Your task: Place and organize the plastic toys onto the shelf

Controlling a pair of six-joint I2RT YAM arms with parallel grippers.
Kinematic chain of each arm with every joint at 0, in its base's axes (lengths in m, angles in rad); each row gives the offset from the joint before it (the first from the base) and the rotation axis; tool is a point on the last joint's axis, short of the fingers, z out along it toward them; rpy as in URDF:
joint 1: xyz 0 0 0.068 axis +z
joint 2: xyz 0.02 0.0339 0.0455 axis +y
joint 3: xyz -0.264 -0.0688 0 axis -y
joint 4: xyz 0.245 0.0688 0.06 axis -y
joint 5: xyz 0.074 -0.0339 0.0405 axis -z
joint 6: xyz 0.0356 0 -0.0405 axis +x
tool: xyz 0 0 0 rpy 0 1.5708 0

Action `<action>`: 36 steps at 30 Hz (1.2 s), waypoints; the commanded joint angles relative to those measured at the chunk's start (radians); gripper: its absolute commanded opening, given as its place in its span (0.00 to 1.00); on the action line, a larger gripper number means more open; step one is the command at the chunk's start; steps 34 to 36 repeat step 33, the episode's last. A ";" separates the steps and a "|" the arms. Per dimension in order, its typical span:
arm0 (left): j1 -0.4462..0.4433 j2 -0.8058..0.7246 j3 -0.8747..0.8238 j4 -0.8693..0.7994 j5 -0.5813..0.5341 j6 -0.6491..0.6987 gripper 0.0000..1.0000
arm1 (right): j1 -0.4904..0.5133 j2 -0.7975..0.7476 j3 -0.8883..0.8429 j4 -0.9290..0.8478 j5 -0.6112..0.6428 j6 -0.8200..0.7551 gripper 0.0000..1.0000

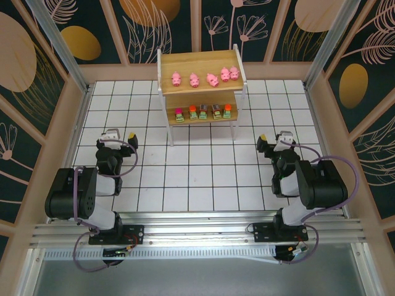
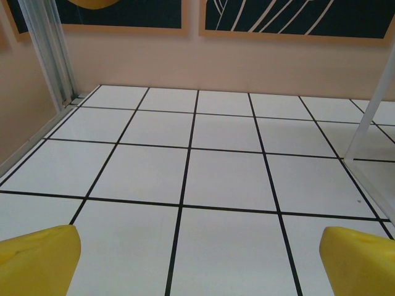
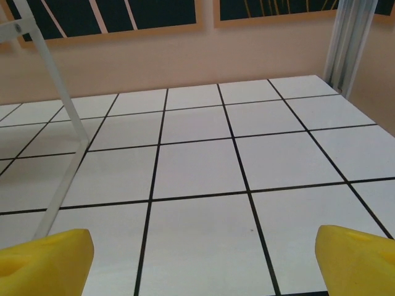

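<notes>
The shelf [image 1: 203, 63] stands at the back middle of the tiled table. Several pink pig toys [image 1: 194, 79] line its top board, and several blocky toys [image 1: 203, 111] with coloured tops line its lower board. My left gripper [image 1: 121, 134] rests low at the left, well short of the shelf. Its yellow fingertips [image 2: 40, 259] stand wide apart over bare tile, so it is open with nothing between them. My right gripper [image 1: 274, 138] sits at the right, mirrored. It is open too, and its yellow fingertips [image 3: 355, 259] hold nothing.
A white shelf leg [image 2: 370, 111] crosses the right edge of the left wrist view, and another leg [image 3: 62, 166] slants through the left of the right wrist view. Peach walls [image 1: 80, 92] and aluminium posts [image 1: 58, 43] ring the white tiled floor [image 1: 197, 179].
</notes>
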 commanded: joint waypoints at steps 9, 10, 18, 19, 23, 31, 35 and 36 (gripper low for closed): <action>0.003 0.006 0.017 0.040 -0.008 -0.013 0.99 | -0.022 0.004 0.041 0.010 0.016 0.031 0.99; 0.003 0.004 0.016 0.039 -0.008 -0.013 0.99 | -0.022 0.005 0.041 0.012 0.017 0.030 0.99; 0.003 0.004 0.016 0.041 -0.009 -0.011 0.99 | -0.022 0.004 0.041 0.013 0.017 0.031 0.99; 0.002 0.004 0.017 0.041 -0.010 -0.011 0.99 | -0.022 0.005 0.042 0.012 0.017 0.030 0.99; 0.003 0.006 0.018 0.039 -0.010 -0.011 0.99 | -0.022 0.004 0.041 0.012 0.017 0.031 0.99; 0.003 0.004 0.016 0.039 -0.012 -0.011 0.99 | -0.022 0.005 0.042 0.010 0.016 0.032 0.99; 0.002 0.004 0.016 0.041 -0.012 -0.011 0.99 | -0.022 0.004 0.041 0.014 0.019 0.030 0.99; 0.002 0.004 0.016 0.041 -0.012 -0.011 0.99 | -0.022 0.004 0.041 0.014 0.019 0.030 0.99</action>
